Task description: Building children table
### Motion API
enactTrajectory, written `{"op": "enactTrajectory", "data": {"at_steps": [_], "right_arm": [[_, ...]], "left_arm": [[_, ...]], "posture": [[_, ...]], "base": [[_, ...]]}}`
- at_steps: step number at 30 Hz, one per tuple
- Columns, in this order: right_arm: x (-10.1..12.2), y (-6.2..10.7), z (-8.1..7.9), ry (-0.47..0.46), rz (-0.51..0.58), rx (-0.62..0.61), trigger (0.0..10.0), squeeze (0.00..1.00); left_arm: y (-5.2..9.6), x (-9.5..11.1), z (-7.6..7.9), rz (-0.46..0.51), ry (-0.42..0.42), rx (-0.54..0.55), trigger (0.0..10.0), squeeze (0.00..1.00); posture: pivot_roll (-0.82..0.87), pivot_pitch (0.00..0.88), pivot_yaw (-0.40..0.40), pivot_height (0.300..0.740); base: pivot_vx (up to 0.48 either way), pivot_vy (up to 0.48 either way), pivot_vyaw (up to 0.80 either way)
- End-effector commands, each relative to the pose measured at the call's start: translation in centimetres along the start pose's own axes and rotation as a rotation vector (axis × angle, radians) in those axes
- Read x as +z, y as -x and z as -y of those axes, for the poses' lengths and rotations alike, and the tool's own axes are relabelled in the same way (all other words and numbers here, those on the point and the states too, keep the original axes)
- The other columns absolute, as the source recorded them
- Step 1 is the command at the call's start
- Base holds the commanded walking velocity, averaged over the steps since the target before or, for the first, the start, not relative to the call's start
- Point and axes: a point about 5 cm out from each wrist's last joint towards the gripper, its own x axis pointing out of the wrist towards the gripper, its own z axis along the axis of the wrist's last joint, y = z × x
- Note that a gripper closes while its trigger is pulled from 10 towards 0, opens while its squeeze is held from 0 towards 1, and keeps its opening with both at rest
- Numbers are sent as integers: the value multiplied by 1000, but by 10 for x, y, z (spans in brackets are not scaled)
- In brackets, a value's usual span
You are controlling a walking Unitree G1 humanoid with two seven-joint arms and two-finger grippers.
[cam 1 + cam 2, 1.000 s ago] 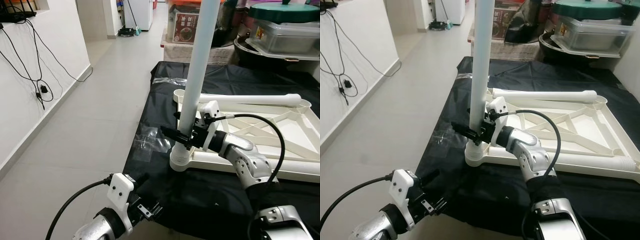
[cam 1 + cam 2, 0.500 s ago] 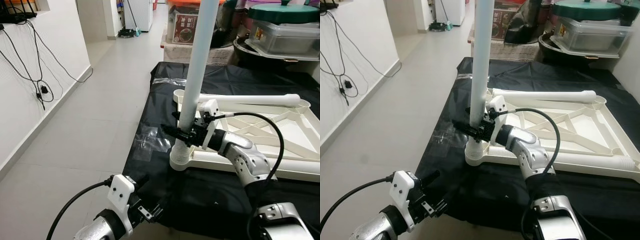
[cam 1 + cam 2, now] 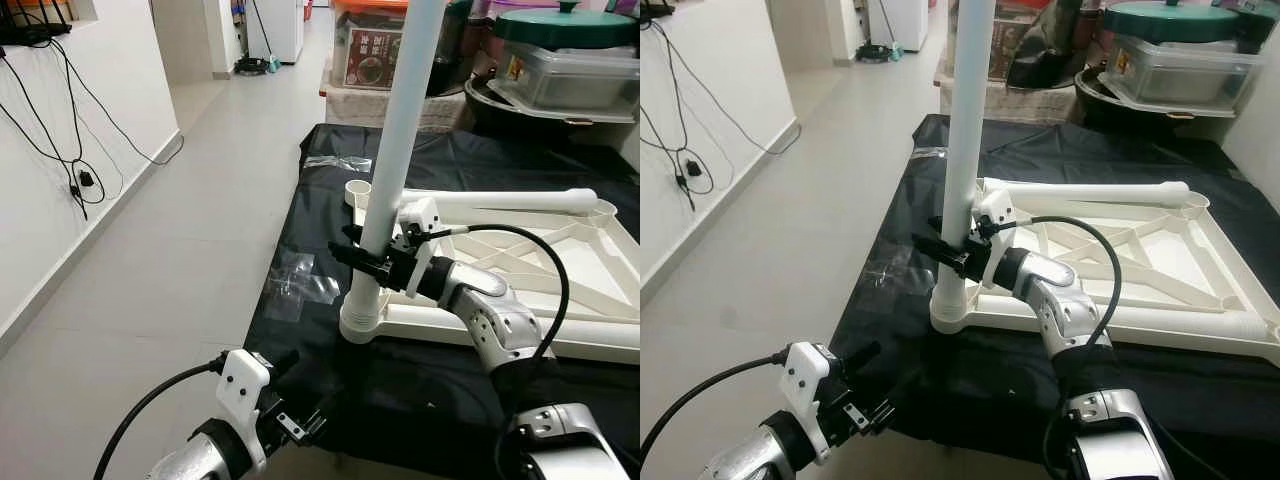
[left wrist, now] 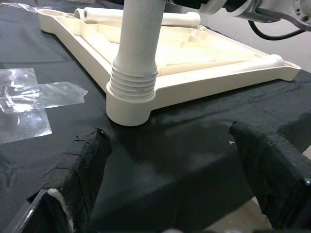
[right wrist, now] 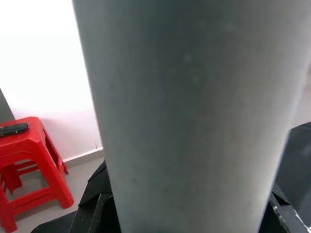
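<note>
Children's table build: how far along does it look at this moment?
Done: the white plastic tabletop lies upside down on the black cloth. One white tubular leg stands upright in its near corner socket.

In hand: the right gripper clasps that leg low down, just above the socket. The left gripper hangs open just above the cloth, near its edge.

Left: another white leg lies loose across the tabletop, and the far corner socket is empty.

The room is evenly and brightly lit, and both eye views are seen sharp. Soft glare is thrown off the floor tiles. In the right wrist view the white pole is blurred and shaded grey.
</note>
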Motion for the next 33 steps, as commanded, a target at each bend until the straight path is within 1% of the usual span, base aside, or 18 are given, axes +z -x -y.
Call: {"op": "enactTrajectory", "data": {"at_steps": [1,10,12,13,14,15,18,19,21,22,24,25,26,27,29,30,31,33], "right_arm": [[-6,0,-6,-32,14,16,0,0],[-16,7,-13,-20,15,-38,0,0],[-20,10,-15,-21,4,-74,0,0],[-25,11,-15,-20,-16,-134,0,0],[-25,11,-15,-20,-16,-134,0,0],[-32,14,-7,-36,-17,-371,0,0],[-32,15,-4,-40,-9,-435,0,0],[-34,16,-2,-36,-8,-517,0,0],[-34,16,-2,-36,-8,-517,0,0],[-35,17,-1,-12,-21,-609,0,0],[-35,17,-1,-12,-21,-609,0,0],[-38,20,1,3,-36,-726,0,0],[-38,20,1,3,-36,-726,0,0],[-39,25,3,36,-53,-874,0,0],[-39,25,3,36,-53,-874,0,0],[-39,31,1,59,-70,-1024,0,0],[-39,31,1,59,-70,-1024,0,0],[-36,39,-8,65,-78,-1305,0,0]], "left_arm": [[1,-1,1,-13,-4,-2,10000,0],[1,-1,-1,-13,-9,1,10000,0],[1,-1,-1,-13,-9,1,10000,0],[1,-1,-1,-13,-10,2,10000,0],[1,-1,-1,-13,-10,2,10000,0],[0,-1,-2,-14,-11,1,10000,0],[0,0,-2,-13,-11,1,10000,0],[0,0,-2,-13,-11,2,10000,0],[0,0,-2,-13,-11,2,10000,0],[0,1,-4,-12,-10,4,10000,0],[0,1,-4,-12,-10,4,10000,0],[0,2,-6,-10,-14,9,10000,0],[0,2,-6,-10,-14,9,10000,0],[-1,2,-8,-9,-17,16,10000,0],[-1,2,-8,-9,-17,16,10000,0],[-1,3,-10,-9,-21,22,10000,0],[-1,3,-10,-9,-21,22,10000,0],[-1,2,-9,-10,-26,22,10000,0]], "posture": [[74,86,-52,740],[71,89,-49,740],[67,90,-45,740],[65,91,-43,740],[65,91,-43,740],[62,89,-42,740],[63,90,-42,740],[63,90,-42,740],[63,90,-42,740],[62,90,-39,740],[62,90,-39,740],[64,90,-40,740],[64,90,-40,740],[66,89,-40,740],[66,89,-40,740],[66,90,-41,740],[66,90,-41,740],[63,91,-42,740]], "base": [[0,0,0],[0,0,0],[0,0,0],[0,0,0],[0,0,0],[0,0,0],[0,0,0],[0,0,0],[0,0,0],[0,0,0],[0,0,0],[0,0,0],[0,0,0],[0,0,0],[0,0,0],[0,0,0],[0,0,0],[0,0,0]]}}
